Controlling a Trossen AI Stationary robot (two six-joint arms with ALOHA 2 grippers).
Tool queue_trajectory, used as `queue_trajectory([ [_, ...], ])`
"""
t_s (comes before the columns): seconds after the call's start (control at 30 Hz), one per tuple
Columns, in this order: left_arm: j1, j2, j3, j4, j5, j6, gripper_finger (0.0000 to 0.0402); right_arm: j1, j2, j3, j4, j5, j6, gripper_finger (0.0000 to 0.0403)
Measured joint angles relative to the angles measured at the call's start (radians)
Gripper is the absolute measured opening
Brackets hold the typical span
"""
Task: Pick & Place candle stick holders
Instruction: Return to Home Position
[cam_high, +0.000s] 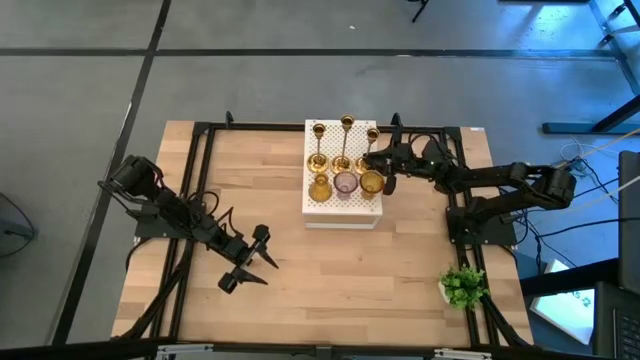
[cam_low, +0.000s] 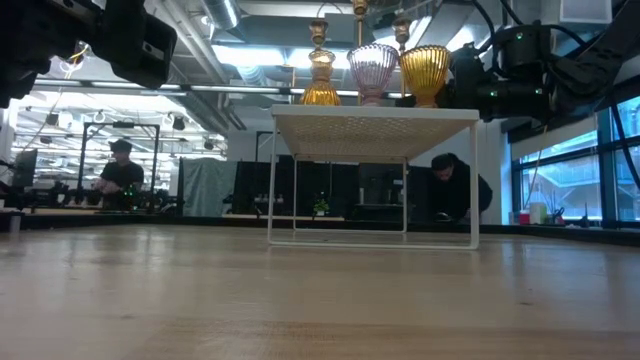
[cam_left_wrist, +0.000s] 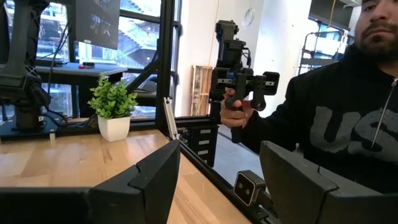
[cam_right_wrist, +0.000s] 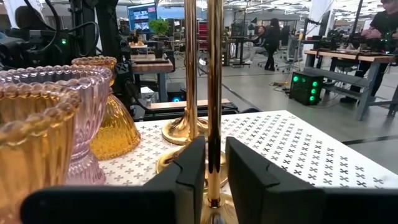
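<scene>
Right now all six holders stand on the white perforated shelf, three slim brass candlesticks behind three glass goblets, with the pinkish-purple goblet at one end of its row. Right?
No: the pinkish-purple glass goblet stands in the middle of its row, between two amber glass goblets, as the high view shows. The rest holds: all six on the white perforated shelf, slim brass candlesticks behind.

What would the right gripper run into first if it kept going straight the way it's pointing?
The nearest brass candlestick: its stem stands between the right gripper's open fingers. Beyond it, seemingly a little off that line, is another brass candlestick.
</scene>
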Motion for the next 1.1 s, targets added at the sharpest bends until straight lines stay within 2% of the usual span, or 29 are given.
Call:
queue_trajectory([
  [0.5,-0.002,0.000,0.000,-0.003,0.004,-0.013,0.0218,-0.010,-0.004,0.000,-0.002,0.003,0.013,0.0077],
  [0.87,-0.002,0.000,0.000,-0.005,0.006,-0.017,0.0218,-0.010,-0.006,0.000,-0.013,-0.005,0.027,0.0175],
  [1.1,-0.002,0.000,0.000,-0.006,0.007,-0.018,0.0218,-0.010,-0.024,0.000,-0.036,-0.006,0.032,0.0195],
])
